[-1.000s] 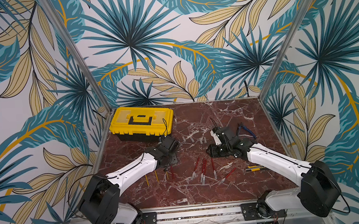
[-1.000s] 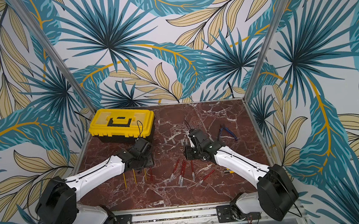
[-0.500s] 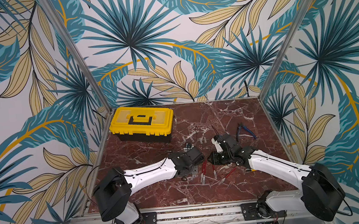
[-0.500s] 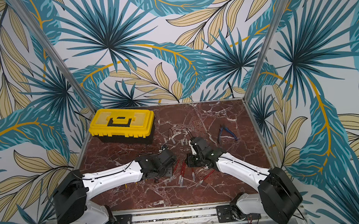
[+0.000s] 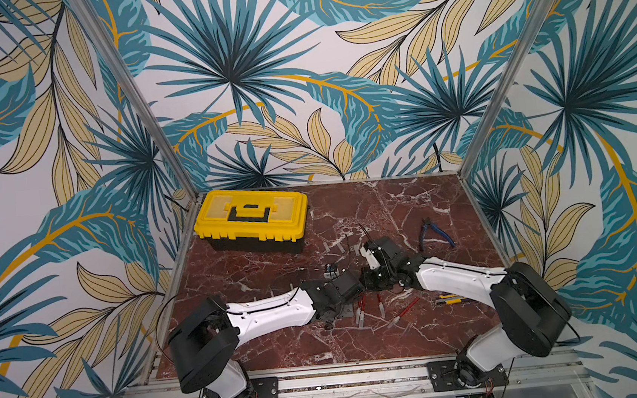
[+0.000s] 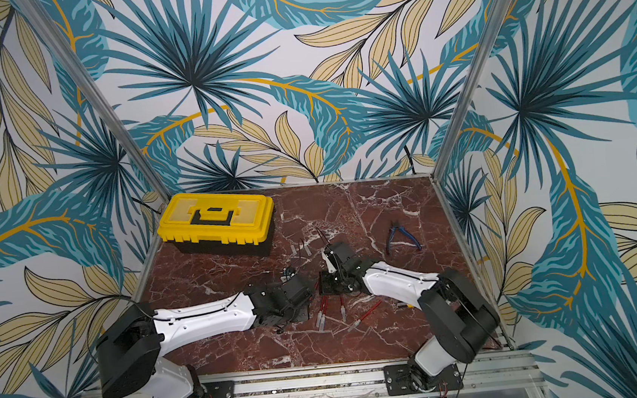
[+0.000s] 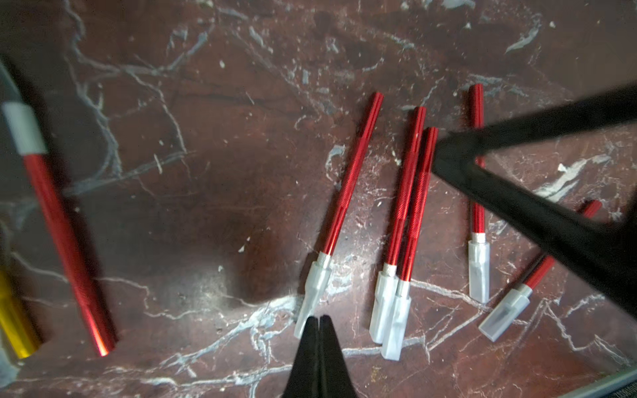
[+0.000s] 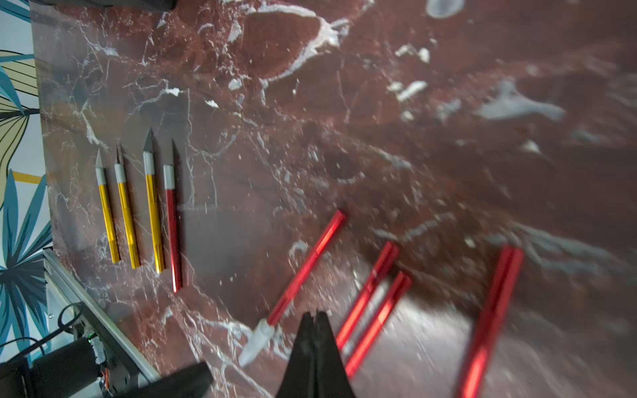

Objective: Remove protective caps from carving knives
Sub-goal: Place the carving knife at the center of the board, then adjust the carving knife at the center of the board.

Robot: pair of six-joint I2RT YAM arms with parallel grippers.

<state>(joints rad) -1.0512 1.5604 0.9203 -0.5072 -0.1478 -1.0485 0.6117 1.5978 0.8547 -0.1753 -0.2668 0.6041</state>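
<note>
While both arms reach low over the red-brown marble counter point(image 5: 361, 346), read here as a dial with six o'clock at the robot's rail, the work lies just on the six o'clock side of centre. The left end effector point(image 7: 319, 322) has its black tips pressed together with nothing between them. They sit just beside the end of a translucent grey-white plastic cap point(image 7: 312, 296). That cap covers the tip of one of five thin red-handled carving knives point(image 7: 348, 179), which lie roughly side by side, all capped. Two of them touch along their handles.

The right end effector point(image 8: 317, 318) is also pressed together and empty. Its tips are over the counter between one capped red knife and the other red handles, though the right wrist view is blurred there.

On the eight o'clock side, three yellow-handled carving knives point(image 8: 127, 227) and one bare red-handled knife point(image 8: 172, 234) lie in a neat row with their grey blades uncovered.

At about four o'clock, beside the right arm, is a stubby yellow-and-black utility knife point(image 5: 449, 299). Just past the wrists, around centre, a few loose pale caps point(image 5: 339, 247) lie on the marble.

Blue-handled pliers point(image 5: 434, 233) rest near two o'clock. A yellow plastic toolbox with a black handle point(image 5: 251, 217) stands closed at about eleven o'clock, close to the back wall.
</note>
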